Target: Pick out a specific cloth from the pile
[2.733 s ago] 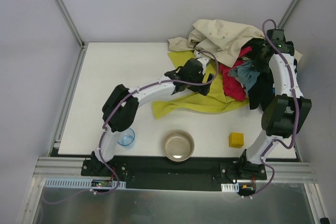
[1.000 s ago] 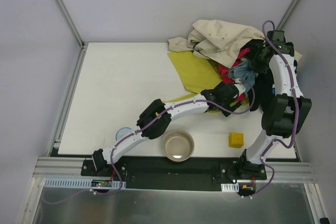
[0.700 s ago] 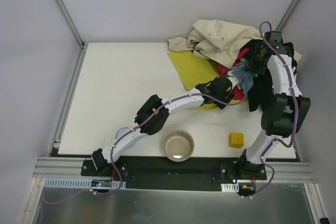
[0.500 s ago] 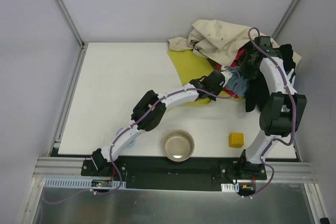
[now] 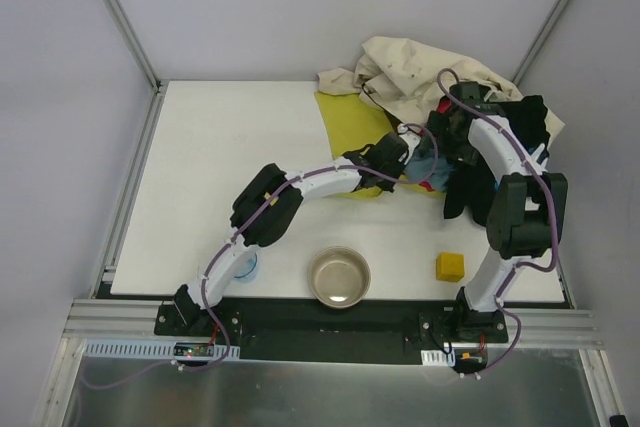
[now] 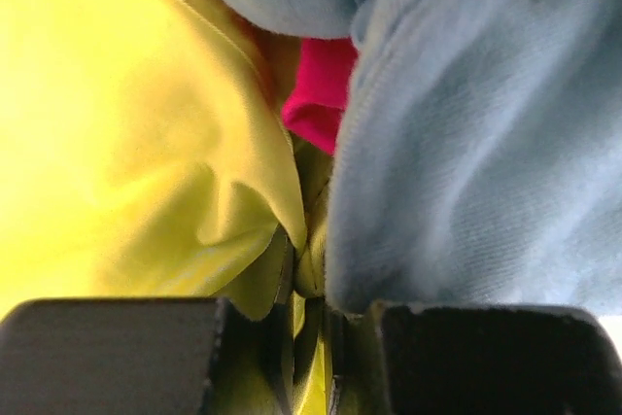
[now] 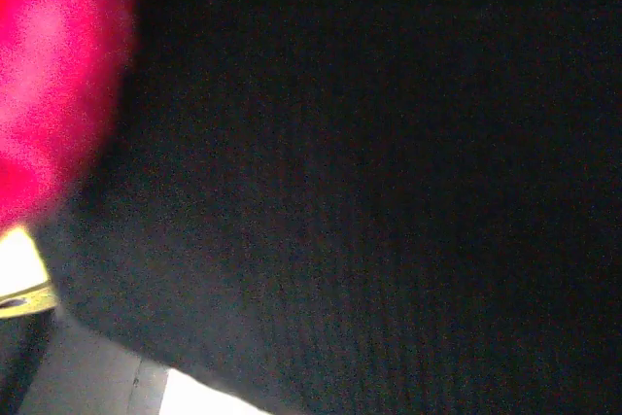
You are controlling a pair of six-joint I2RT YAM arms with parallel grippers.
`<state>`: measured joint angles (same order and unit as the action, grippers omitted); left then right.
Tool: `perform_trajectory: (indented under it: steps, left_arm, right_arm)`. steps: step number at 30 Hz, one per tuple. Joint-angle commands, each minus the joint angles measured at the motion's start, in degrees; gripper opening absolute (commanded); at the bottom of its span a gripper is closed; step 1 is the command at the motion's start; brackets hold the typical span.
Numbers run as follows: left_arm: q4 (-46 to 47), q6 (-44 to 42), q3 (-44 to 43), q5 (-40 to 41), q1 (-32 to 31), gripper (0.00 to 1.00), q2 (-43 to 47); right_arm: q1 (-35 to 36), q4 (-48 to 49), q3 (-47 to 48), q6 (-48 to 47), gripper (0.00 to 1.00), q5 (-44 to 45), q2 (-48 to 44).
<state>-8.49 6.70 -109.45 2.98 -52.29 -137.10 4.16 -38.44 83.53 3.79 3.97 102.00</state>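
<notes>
Left gripper (image 5: 404, 150) sits at the pile's side facing the table's middle, jaws pinched nearly together on a fold of the large plain yellow-green cloth (image 6: 126, 133). Left wrist view: the fold is wedged between the two black fingers (image 6: 107, 357), with a blue-grey fabric piece (image 6: 466, 143) pressed against it on the right and a bit of magenta cloth (image 6: 321, 85) above the fold. From above, the yellow-green cloth (image 5: 352, 122) lies flat by the far edge, right of centre, its right part tucked under the heap of mixed fabrics (image 5: 445, 87) in the far right corner of the white table (image 5: 230, 167). Big crumpled beige cloth (image 5: 410, 62) tops the pile, and black fabric (image 5: 520, 122) hangs on the pile's right side. Right gripper (image 5: 440, 139) is buried in the pile beside the left one; right wrist view is filled by black fabric (image 7: 369, 172) and a magenta blur (image 7: 49, 75), so can't tell how its jaws stand or whether it holds anything. Round metal bowl (image 5: 339, 277) at the near edge, centre. Small yellow cube (image 5: 450, 266) right of it, apart. Small clear blue cup (image 5: 246, 266) near the left arm, partly hidden.
</notes>
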Motion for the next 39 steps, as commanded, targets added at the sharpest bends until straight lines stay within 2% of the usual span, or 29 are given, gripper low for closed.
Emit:
perform_trajectory:
  steps: [1, 3, 5, 6, 7, 8, 10, 11, 12, 13, 16, 24, 30, 39]
  left_arm:
    - [-0.74, 0.59, 2.13, -1.57, 0.88, 0.0, 5.26]
    - [-0.39, 1.3, 2.57, -2.01, 0.96, 0.0, 5.79]
    - [0.14, 1.82, 3.71, -2.02, 1.05, 0.0, 6.84]
    - [0.58, 2.09, 4.5, -2.02, 1.31, 0.0, 7.28]
    - [1.02, 2.44, 5.38, -2.02, 1.58, 0.0, 7.89]
    - [1.46, 2.88, 6.6, -2.02, 2.01, 0.0, 8.59]
    - [2.51, 3.84, 9.24, -2.02, 3.07, 0.0, 10.09]
    - [3.12, 4.37, 10.82, -2.02, 3.68, 0.0, 10.97]
    - [3.83, 5.07, 12.23, -2.19, 4.39, 0.0, 11.84]
    - [4.7, 5.69, 13.89, -2.71, 5.09, 0.0, 12.81]
    - [6.99, 7.1, 18.47, -2.9, 6.93, 0.0, 15.27]
    - [8.14, 6.75, 24.19, -1.84, 9.4, 0.0, 22.65]
    - [8.23, 6.22, 26.92, -2.54, 12.21, 0.0, 30.65]
    - [8.23, 3.58, 26.83, -6.05, 14.5, 0.0, 38.91]
  right_arm:
    - [4.27, -1.99, 4.18, -1.77, 0.96, 2.62, 6.53]
    - [5.5, -3.48, 6.03, -1.77, 0.99, 3.5, 9.43]
    - [5.59, -4.8, 7.43, -1.68, 0.91, 3.42, 12.25]
    - [5.42, -5.42, 7.96, -1.51, 0.81, 3.5, 13.31]
    - [5.07, -5.42, 7.97, -1.33, 0.65, 3.42, 13.84]
    - [4.54, -5.42, 7.88, -1.33, 0.53, 3.15, 14.45]
    - [3.23, -5.25, 7.79, -1.24, 0.32, 2.36, 14.9]
    - [2.26, -5.42, 7.79, -1.33, 0.16, 2.19, 14.9]
    - [1.47, -5.33, 7.71, -1.33, 0.05, 2.19, 14.73]
    - [0.42, -5.33, 7.79, -1.24, 0.01, 2.19, 14.38]
    - [-2.48, -5.42, 8.23, -1.24, 0.01, 2.36, 12.53]
    - [-9.08, -5.42, 12.27, 1.04, 0.01, 1.92, 7.43]
    - [-13.82, -5.33, 13.86, 2.36, 0.01, 0.34, 6.2]
    - [-16.47, -3.93, 11.93, 3.77, 0.01, -0.8, 4.79]
